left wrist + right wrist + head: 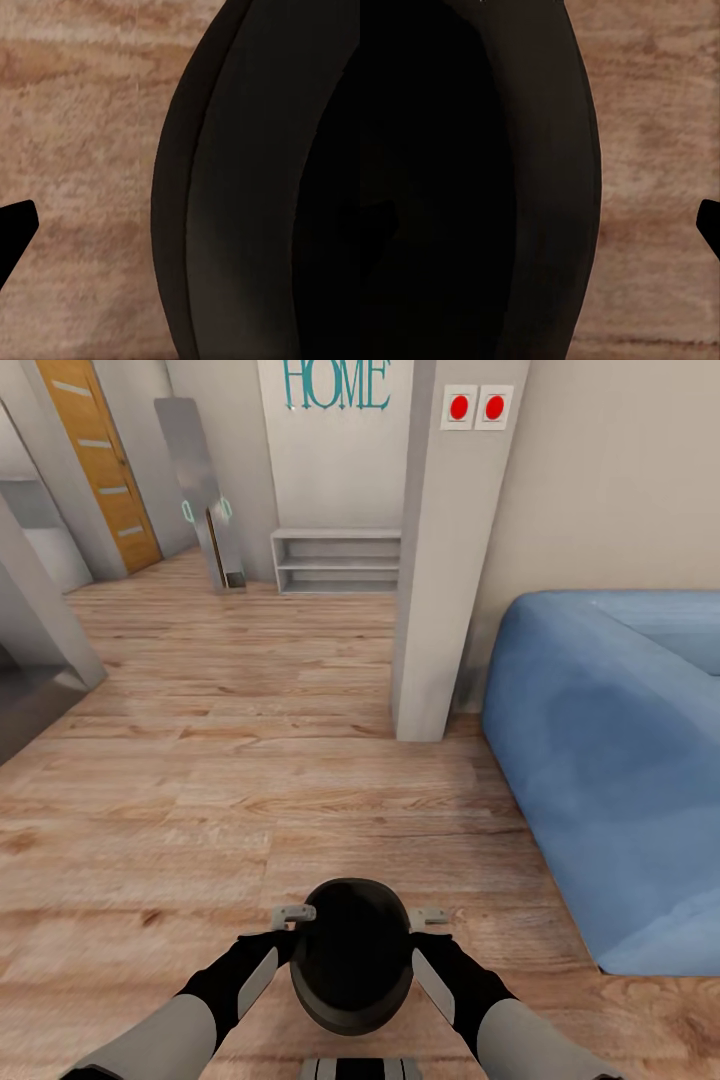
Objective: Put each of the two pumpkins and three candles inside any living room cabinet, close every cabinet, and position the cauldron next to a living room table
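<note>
Facing a plank floor [200, 780] with a blue sofa [610, 760] at the right and a grey pillar [440, 560] ahead, the cauldron [351, 955] is carried centrally before the trunk, between the left gripper [293, 913] and the right gripper [428, 915]. It lies directly inward from each, both arms being equally near. Each gripper is judged to be clamped on the rim, though the wrist views do not settle finger contact. The mouth is tipped forward and upward; being round, no long axis is offered. No table is in view, so a turn is probably needed.
</note>
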### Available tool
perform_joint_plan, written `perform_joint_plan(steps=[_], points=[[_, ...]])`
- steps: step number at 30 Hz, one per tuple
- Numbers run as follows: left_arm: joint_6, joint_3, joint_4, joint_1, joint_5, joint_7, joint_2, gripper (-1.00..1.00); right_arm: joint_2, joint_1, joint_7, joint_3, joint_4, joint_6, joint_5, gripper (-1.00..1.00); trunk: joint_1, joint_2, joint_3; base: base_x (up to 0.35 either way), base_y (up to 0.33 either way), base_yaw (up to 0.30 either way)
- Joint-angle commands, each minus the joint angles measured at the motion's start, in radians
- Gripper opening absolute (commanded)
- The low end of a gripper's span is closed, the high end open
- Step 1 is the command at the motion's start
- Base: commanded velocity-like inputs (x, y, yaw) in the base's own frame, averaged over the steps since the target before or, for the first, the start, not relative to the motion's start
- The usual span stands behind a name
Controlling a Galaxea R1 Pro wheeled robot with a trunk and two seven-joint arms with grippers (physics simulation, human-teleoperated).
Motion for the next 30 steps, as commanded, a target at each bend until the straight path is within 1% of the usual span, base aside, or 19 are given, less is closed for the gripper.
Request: perform_joint_plan(steps=[1,20,21,30], points=[[0.004,-0.008,-0.002,0.000,0.010,0.008,0.001,1.00,-0.001,0.000,-0.009,0.008,-0.002,0.004,-0.010,1.00,0.000,0.000,-0.001,0.000,0.000,0.000],[0.007,-0.008,-0.007,0.000,0.010,0.006,0.001,1.00,-0.001,0.000,-0.009,0.008,-0.002,0.003,-0.008,1.00,0.000,0.000,-0.001,0.000,0.000,0.000],[0.007,-0.008,-0.008,0.000,0.010,0.006,0.001,1.00,-0.001,0.000,-0.009,0.008,-0.002,0.003,-0.008,-1.00,0.000,0.000,-0.001,0.000,0.000,0.000],[0.008,-0.008,-0.011,0.001,0.010,-0.001,0.001,1.00,-0.001,0.000,-0.009,0.008,-0.002,0.003,-0.008,-1.00,0.000,0.000,-0.001,0.000,0.000,0.000]])
